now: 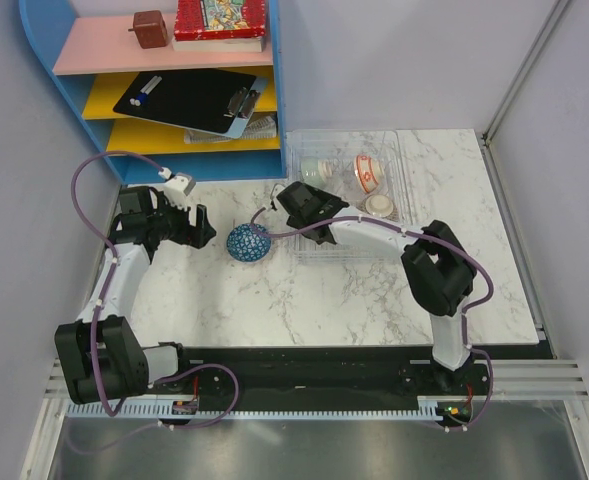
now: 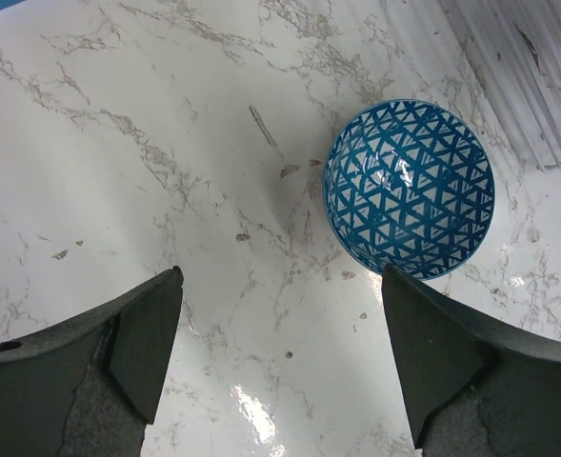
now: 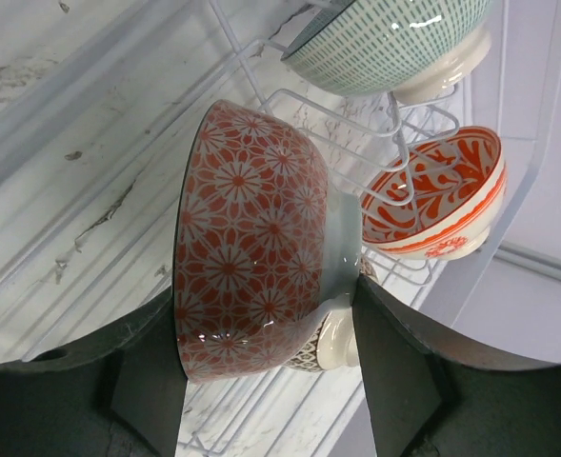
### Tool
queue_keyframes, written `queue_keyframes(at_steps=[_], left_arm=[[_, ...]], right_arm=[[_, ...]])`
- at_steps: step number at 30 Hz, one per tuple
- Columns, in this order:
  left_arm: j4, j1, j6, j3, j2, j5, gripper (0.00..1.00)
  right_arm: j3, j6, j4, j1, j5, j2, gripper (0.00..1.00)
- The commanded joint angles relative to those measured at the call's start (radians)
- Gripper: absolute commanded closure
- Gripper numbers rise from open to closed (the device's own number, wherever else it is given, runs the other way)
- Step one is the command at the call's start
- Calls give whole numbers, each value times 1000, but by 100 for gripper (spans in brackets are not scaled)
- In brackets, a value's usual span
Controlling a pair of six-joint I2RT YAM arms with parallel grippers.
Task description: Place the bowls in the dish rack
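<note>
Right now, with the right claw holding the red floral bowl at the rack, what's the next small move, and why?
Probably ease the red floral bowl into a free slot of the dish rack. The right claw grips it on edge over its wires, near the green bowl and the red-and-white bowl, apparently not yet seated.

Overhead camera down onto table (image 1: 374, 310), wrist cameras close — left shares blue bowl (image 2: 409, 188).
</note>
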Motion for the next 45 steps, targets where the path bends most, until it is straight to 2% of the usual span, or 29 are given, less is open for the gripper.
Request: queue_keyframes(at_steps=[1, 9, 11, 15, 21, 30, 40, 43, 44, 45], left_arm=[[40, 6, -25, -6, -29, 19, 9], [43, 6, -22, -12, -35, 16, 9], [43, 6, -20, -12, -38, 16, 9], [46, 6, -19, -14, -38, 17, 9], [47, 6, -22, -14, -38, 25, 9], [46, 6, -25, -15, -55, 23, 9], [44, 7, -31, -15, -66, 25, 9], [46, 7, -30, -15, -71, 22, 9], [44, 7, -30, -17, -72, 20, 9], [44, 7, -30, -15, -75, 20, 9]], right_arm=[[47, -140, 108, 27, 98, 37, 100], [36, -198, 170, 32, 52, 80, 99], [36, -202, 170, 32, 49, 88, 95], [11, -197, 170, 32, 48, 94, 76], [-35, -162, 168, 30, 28, 50, 71], [-50, -103, 149, -14, 12, -2, 79], [-89, -103, 149, -56, -8, -48, 78], [-99, -100, 145, -59, -31, -48, 71], [-101, -93, 141, -57, -38, -48, 43], [-105, -90, 138, -60, -49, -52, 30]])
